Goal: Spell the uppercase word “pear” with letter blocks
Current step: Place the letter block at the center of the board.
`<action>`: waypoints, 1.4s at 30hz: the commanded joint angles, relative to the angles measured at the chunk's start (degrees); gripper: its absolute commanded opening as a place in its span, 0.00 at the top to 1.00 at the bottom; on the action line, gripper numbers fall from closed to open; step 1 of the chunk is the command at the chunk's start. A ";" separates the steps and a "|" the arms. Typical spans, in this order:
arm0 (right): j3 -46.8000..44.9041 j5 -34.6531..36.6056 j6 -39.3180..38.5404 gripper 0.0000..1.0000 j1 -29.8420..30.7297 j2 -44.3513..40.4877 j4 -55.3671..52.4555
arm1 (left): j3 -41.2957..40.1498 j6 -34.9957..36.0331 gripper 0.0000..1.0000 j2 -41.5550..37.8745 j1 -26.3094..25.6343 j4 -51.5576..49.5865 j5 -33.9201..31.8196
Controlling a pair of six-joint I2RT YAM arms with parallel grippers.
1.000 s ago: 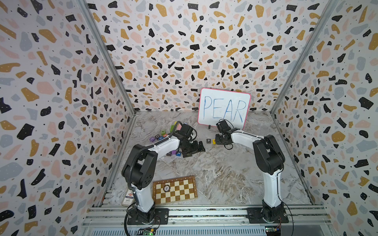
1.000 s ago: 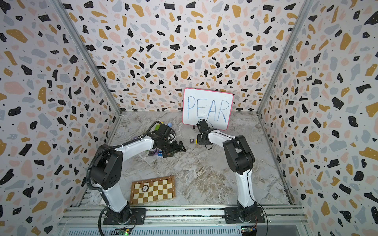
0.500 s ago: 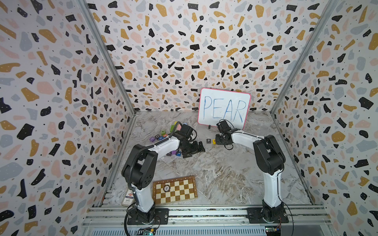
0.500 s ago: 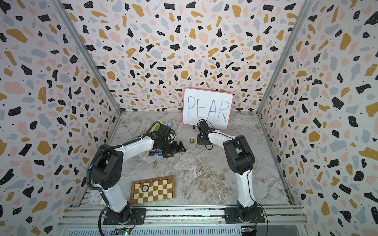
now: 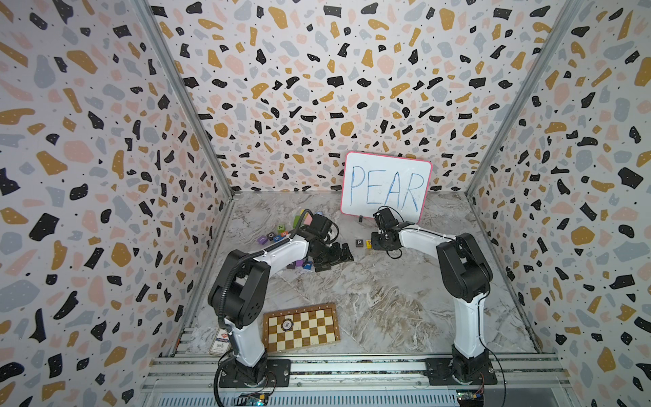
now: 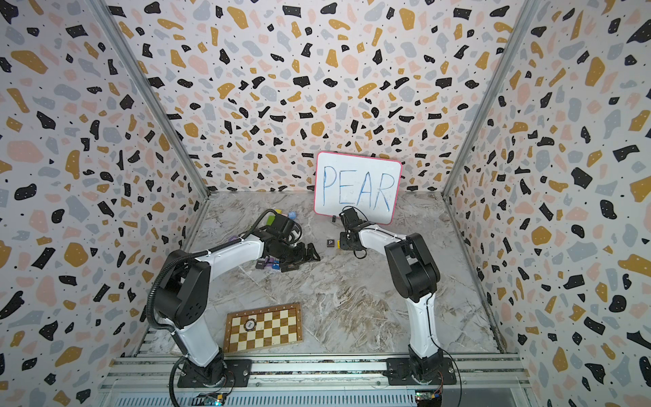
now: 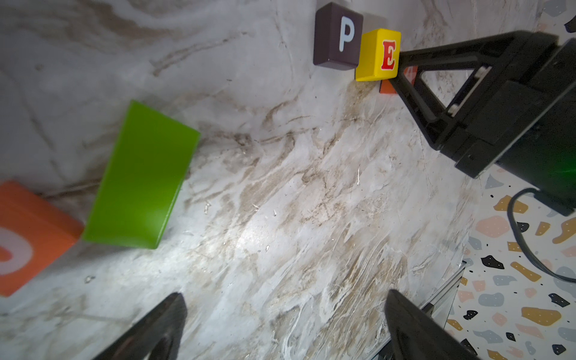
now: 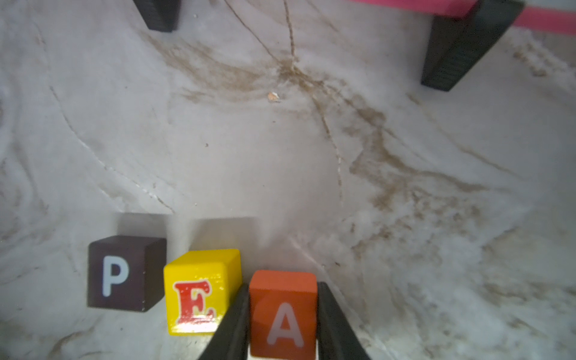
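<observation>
Nearest on the marble bench lies a chessboard, and behind it the left gripper hangs low with its jaws spread wide and nothing between them, near a heap of coloured blocks. Farther back the right gripper is closed on the orange-red A block — one finger sits between it and the yellow E block, which stands just beside the blackish P block. Behind this row leans a whiteboard with PEAR written in blue.
</observation>
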 commanded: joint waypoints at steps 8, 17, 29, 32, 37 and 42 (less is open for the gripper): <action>-0.06 -0.56 0.43 0.68 0.53 -3.07 -1.47 | -0.54 -0.56 0.01 -1.44 0.30 0.60 0.15; 0.32 0.35 0.48 0.68 0.64 -2.63 -2.20 | -0.87 -0.56 0.01 -1.88 0.30 0.63 0.04; 1.50 1.50 0.34 0.68 -1.38 -0.97 -3.07 | -0.96 -0.68 0.01 -1.53 0.30 1.28 0.32; 2.62 1.22 0.51 0.68 -1.40 0.12 -3.23 | -1.06 -0.58 0.01 -1.51 0.30 1.30 0.36; 3.97 0.34 0.82 0.68 -1.38 1.30 -3.49 | -0.92 -0.33 0.01 -1.83 0.39 1.00 0.23; 4.27 0.13 0.98 0.68 -1.23 1.76 -3.49 | -0.87 -0.30 0.00 -1.88 0.47 0.91 0.28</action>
